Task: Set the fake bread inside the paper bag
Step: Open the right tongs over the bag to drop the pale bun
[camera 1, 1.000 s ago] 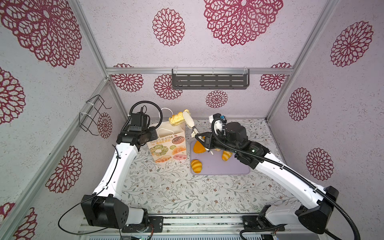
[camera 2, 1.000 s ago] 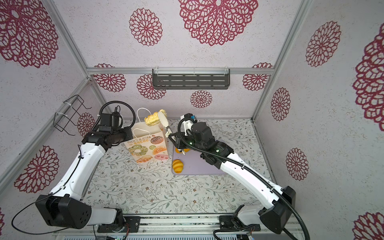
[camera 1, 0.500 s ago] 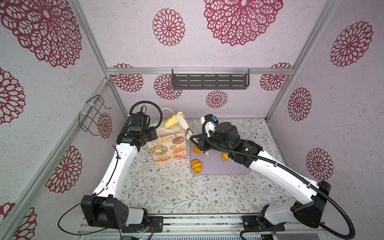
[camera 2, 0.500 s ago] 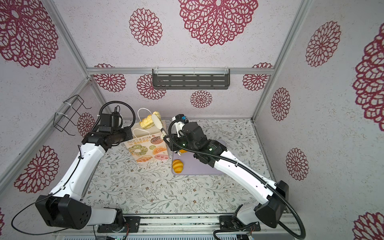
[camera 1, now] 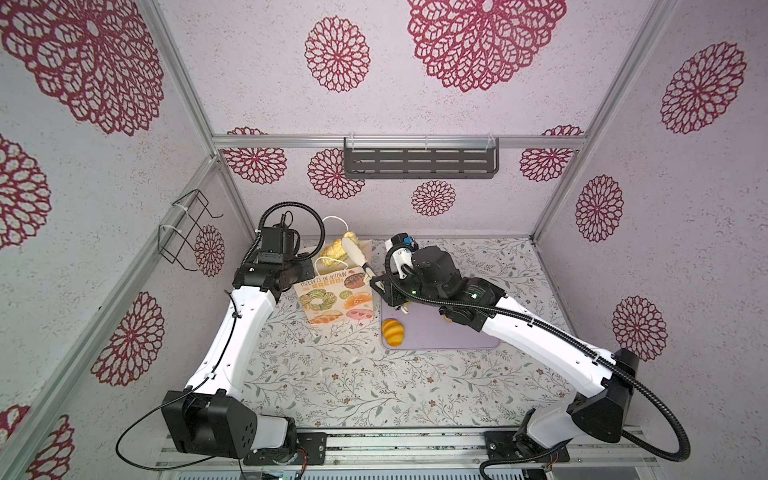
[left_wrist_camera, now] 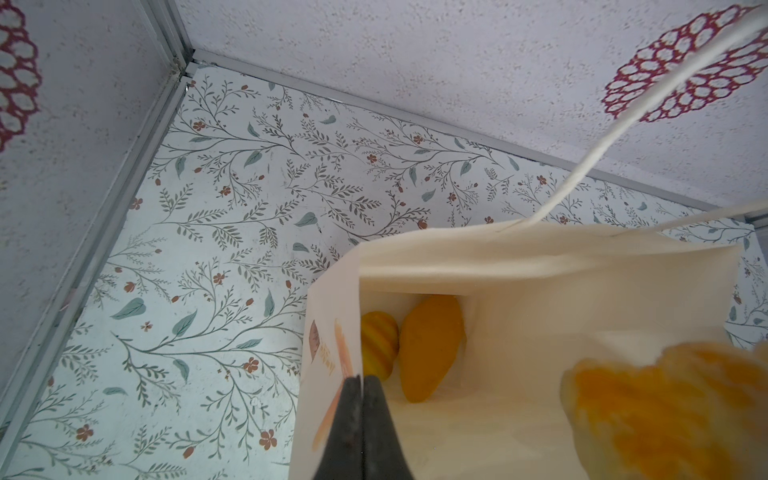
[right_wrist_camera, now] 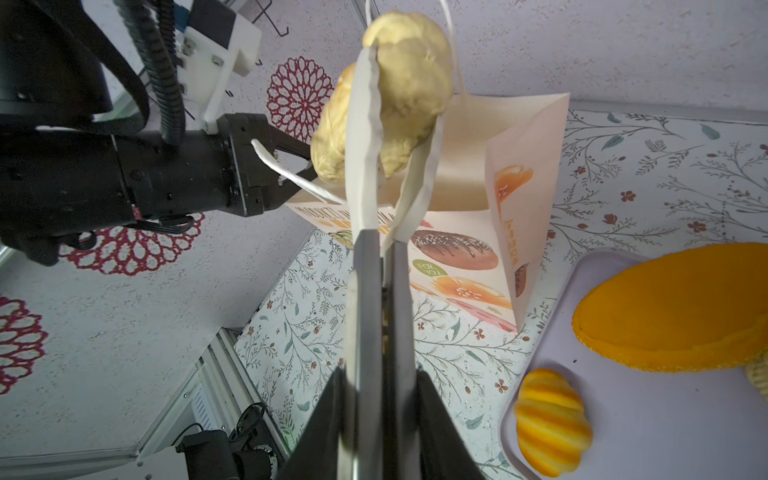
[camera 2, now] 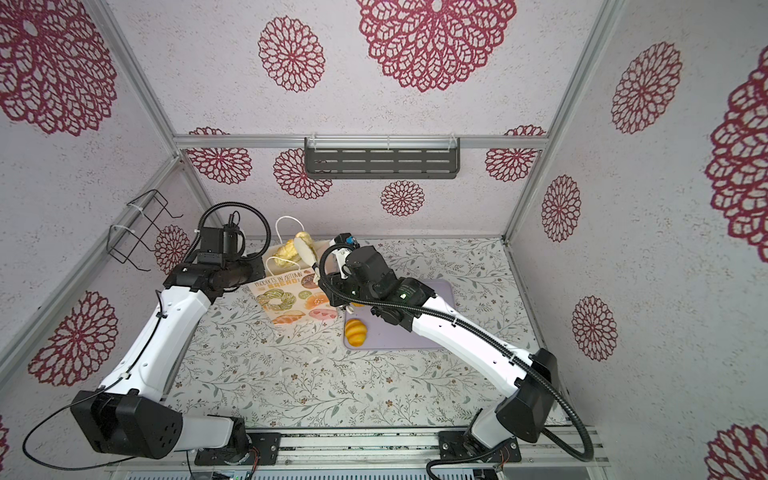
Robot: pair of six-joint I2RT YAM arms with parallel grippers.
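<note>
right pincer (right_wrist_camera: 395, 104) pinching a pale piece of fake bread (right_wrist_camera: 415, 66) just over the paper bag (camera 1: 332, 299) mouth, left pincer (left_wrist_camera: 362, 380) pressing together on the bag rim; drop-in step going on, next move needing lowering inside then letting go

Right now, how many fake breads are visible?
6. In the paper bag: striped bun, orange loaf. Above it, in the right tool: pale loaf. On the lilac tray: ridged bun, large orange loaf, a pale piece barely visible. The bag may hide more.
</note>
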